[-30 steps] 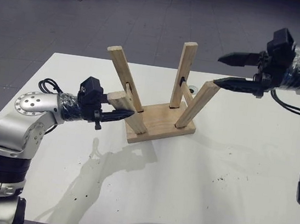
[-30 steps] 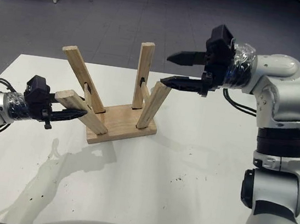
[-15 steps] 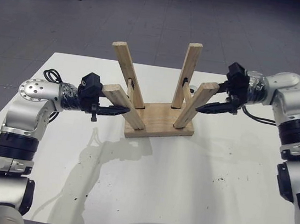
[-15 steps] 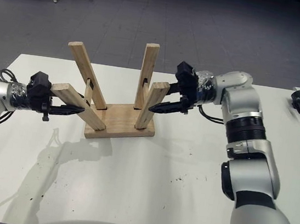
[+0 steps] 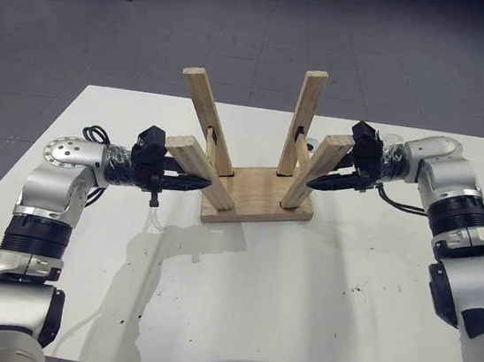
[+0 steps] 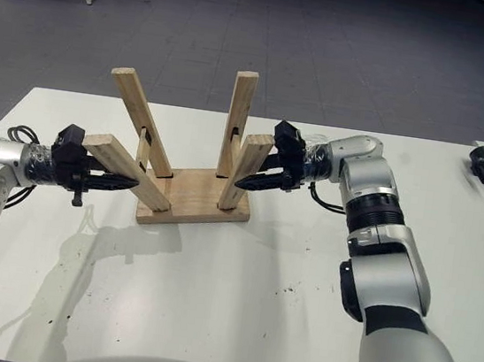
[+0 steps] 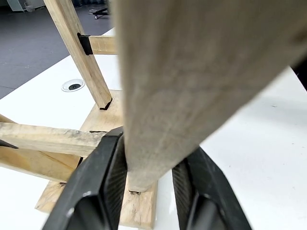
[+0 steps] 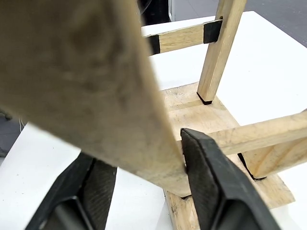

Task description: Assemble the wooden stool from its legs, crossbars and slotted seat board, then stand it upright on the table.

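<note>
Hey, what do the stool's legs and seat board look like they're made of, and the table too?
Legs: pale, bare-looking wood, matte, with visible grain. Seat board: the same light wood, apparently unvarnished. Table: smooth white top, perhaps laminate or painted board; the look leaves that open.

Pale wood stool [image 5: 258, 197], white table [image 5: 340, 319]

We see a pale wooden stool [image 6: 195, 197] upside down on a white table [image 5: 346, 275]: seat board [image 5: 262, 197] flat, four legs [image 5: 204, 109] splaying upward, short crossbars [image 7: 103, 44] linking them.
</note>
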Robot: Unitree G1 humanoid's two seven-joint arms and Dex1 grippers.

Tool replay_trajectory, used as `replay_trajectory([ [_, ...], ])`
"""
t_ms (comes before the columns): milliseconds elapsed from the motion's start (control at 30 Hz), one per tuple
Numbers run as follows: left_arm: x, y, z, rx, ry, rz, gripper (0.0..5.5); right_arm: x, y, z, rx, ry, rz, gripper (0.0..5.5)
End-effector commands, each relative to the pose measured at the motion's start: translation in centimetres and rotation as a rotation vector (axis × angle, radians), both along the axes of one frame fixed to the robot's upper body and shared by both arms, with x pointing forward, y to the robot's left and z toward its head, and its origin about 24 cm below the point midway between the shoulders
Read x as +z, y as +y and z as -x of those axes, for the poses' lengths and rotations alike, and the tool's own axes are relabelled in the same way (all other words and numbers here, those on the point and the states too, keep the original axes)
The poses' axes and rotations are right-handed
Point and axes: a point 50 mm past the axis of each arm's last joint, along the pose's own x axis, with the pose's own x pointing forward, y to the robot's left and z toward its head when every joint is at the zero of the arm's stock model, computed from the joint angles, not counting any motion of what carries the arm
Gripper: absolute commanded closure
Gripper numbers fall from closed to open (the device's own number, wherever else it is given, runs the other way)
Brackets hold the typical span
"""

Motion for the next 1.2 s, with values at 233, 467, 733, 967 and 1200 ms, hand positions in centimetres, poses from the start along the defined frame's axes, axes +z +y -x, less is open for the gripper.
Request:
replay_trajectory([
  [233, 4.1, -0.2, 3.4, -0.123, 0.125, 0.156, 4.31, 3.9, -1.9, 3.8, 0.089, 0.146, -0.116, 4.29],
  [467, 3.8, -0.8, 0.4, -0.005, 0.574, 0.468, 4.06, 4.8, -1.6, 1.5, -0.117, 0.564, -0.112, 3.99],
  [733, -3.0, -0.5, -3.7, 0.330, 0.947, 0.881, 3.30, -0.7, 0.5, -0.8, -0.373, 0.785, -0.245, 2.71],
  [967, -3.9, 1.2, -4.3, 0.469, 0.928, 0.991, 3.30, -2.3, -0.8, -1.5, -0.584, 0.766, -0.317, 2.71],
  [1200, -2.6, 3.1, -3.1, 0.429, 0.846, 0.971, 3.30, -2.2, -3.6, -1.0, -0.655, 0.796, -0.387, 2.71],
])
